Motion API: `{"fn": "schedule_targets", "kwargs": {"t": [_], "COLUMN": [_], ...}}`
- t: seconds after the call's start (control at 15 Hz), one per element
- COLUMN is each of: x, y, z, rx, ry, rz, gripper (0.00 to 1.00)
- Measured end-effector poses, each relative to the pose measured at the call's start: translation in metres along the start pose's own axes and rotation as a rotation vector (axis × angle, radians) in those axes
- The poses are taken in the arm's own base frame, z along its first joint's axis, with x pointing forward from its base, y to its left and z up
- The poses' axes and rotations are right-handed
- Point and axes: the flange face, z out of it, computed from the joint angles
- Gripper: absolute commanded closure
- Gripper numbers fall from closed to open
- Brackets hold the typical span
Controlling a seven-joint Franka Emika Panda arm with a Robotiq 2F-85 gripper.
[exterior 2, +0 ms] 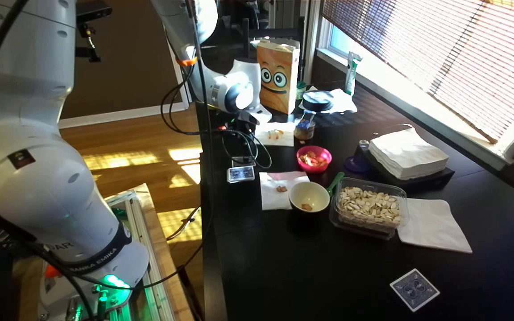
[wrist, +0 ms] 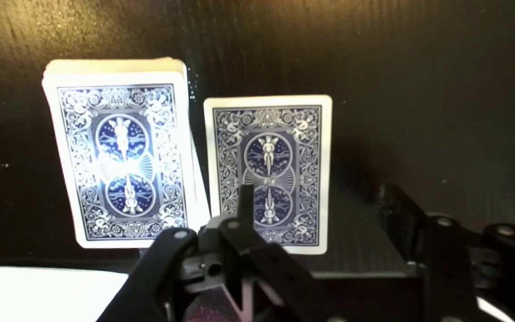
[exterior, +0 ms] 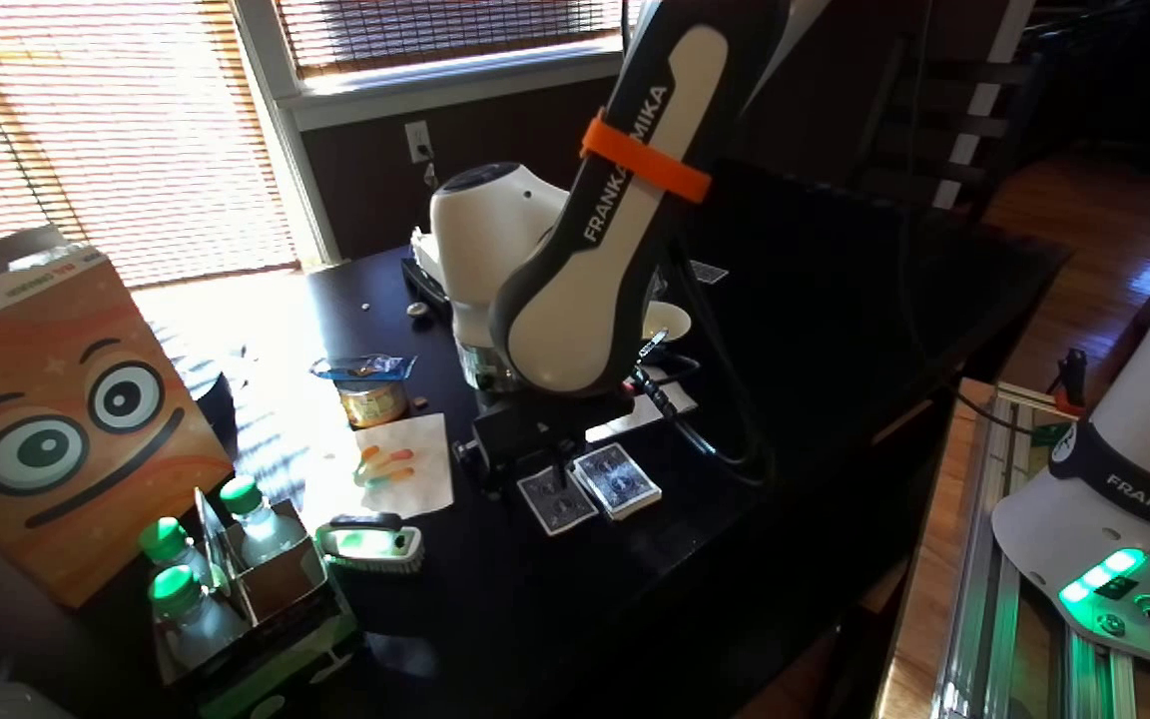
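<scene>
My gripper is open and empty, fingers pointing down. Its left finger overlaps the lower half of a single face-down blue-backed card in the wrist view. Its right finger is over the dark table beside the card. Contact cannot be told. A stacked deck of the same cards lies just left of the single card in the wrist view, apart from the gripper. In an exterior view the gripper is low by the single card and the deck. The deck also shows in an exterior view.
A napkin with gummy candies, a brush and a bottle carrier are near the arm. A pink bowl, white bowl, seed container and another card lie farther along the table. Cables hang from the arm.
</scene>
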Motion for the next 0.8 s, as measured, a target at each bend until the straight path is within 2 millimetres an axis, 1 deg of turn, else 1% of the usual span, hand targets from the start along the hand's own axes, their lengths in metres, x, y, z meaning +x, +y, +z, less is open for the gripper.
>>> {"fn": "schedule_targets", "kwargs": {"t": [0.07, 0.27, 0.53, 0.6, 0.67, 0.8], "x": [0.002, 0.001, -0.004, -0.004, -0.005, -0.006], "y": [0.002, 0.005, 0.010, 0.011, 0.012, 0.012], "z": [0.000, 0.004, 0.010, 0.011, 0.011, 0.012], "rx": [-0.002, -0.009, -0.023, -0.025, -0.026, -0.027], "ry": [0.001, -0.004, -0.015, -0.017, -0.018, -0.020], "rz": [0.004, 0.006, 0.006, 0.006, 0.006, 0.005], "gripper": [0.00, 0.00, 0.08, 0.06, 0.08, 0.06]}}
